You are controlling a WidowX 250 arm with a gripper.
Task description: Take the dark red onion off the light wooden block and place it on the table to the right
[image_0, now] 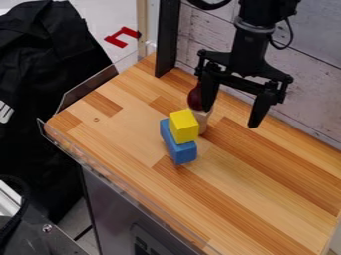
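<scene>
Over the tabletop [246, 199], my hand [230, 117] hangs open, seemingly between grasps; moving calls for clearance from the dark red object [194, 99] and yellow block [184, 126] atop the blue block [181, 152].

- Lower left of the gripper [231, 119]: yellow block [184, 126] atop blue block [178, 148]
- Immediately left: red-topped object [195, 98]
- Behind: plank wall [307, 107]
- Free: countertop [266, 174] to the lower right

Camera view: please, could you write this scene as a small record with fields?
surface: light-brown wooden tabletop
lower block: blue oblong block, on the tabletop
upper block: yellow block, on the blue one
beside blocks: object with dark red top and pale lower part, partly hidden
gripper: black two-finger gripper, above the tabletop, fingers apart
held: nothing visible
</scene>
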